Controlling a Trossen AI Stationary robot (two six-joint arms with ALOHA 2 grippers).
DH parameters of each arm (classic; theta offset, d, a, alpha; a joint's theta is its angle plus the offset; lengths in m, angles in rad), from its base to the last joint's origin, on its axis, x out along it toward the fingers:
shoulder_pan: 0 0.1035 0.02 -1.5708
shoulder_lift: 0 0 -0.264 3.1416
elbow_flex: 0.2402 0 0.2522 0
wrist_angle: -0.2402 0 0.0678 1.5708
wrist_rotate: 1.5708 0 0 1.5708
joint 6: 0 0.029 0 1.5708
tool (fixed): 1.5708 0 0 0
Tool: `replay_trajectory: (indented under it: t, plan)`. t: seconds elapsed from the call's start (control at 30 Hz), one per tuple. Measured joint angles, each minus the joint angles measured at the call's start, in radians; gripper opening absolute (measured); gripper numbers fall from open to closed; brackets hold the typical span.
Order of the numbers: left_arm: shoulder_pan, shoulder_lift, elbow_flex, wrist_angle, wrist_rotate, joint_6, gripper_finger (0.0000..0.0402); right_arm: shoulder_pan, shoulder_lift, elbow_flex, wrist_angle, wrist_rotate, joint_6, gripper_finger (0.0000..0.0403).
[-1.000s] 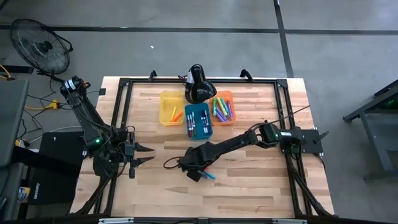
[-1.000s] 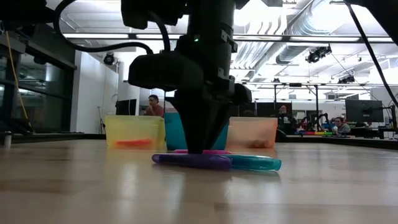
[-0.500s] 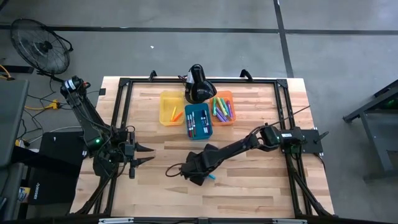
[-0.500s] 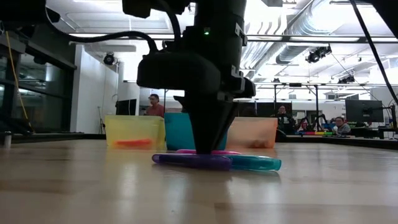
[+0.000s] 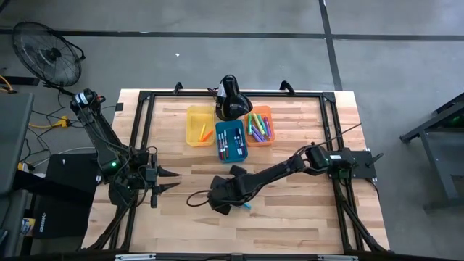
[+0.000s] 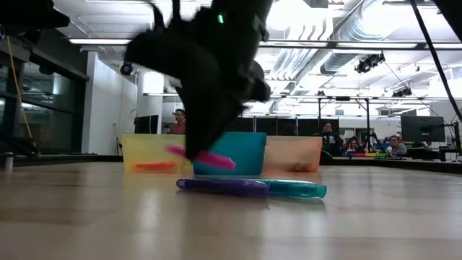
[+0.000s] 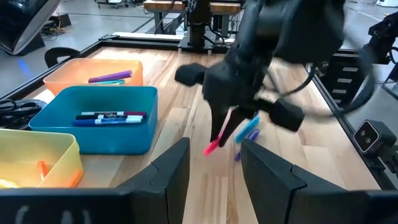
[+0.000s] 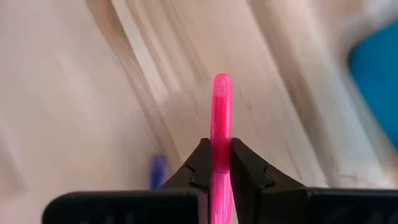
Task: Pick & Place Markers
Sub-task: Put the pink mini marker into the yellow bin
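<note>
A: Broadly, the desk [image 5: 290,210] is seen with three bins at its far side — yellow bin [image 5: 197,125], blue bin [image 5: 231,141], orange bin [image 5: 260,126] — each already loaded with some markers. Which step is judged to be in hand?

B: The lift. A pink marker [image 8: 221,118] is clamped between the fingers of the right gripper [image 6: 206,153] and is carried just clear of the wood, above a purple marker [image 6: 222,186] and a teal marker [image 6: 297,189] left lying together near the desk's middle.

A: And the left gripper [image 5: 172,180]?

B: It is parked near the left edge, fingers spread, nothing held.

A: What is called for next?

B: Probably a carry onward from here — where to, and which bin suits pink, cannot be told.
</note>
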Motion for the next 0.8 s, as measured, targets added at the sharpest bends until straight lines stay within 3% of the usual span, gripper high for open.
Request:
replay_trajectory:
  t: [0.53,0.8]
  plan:
    - [0.000,0.000,0.000,0.024,-0.026,-0.006,0.0140,0.030,-0.069,0.002,0.389,0.219,-0.254,0.0020]
    - [0.000,0.008,0.001,0.057,-0.056,0.013,0.0140,0.054,-0.098,0.002,0.557,0.382,-0.422,0.0020]
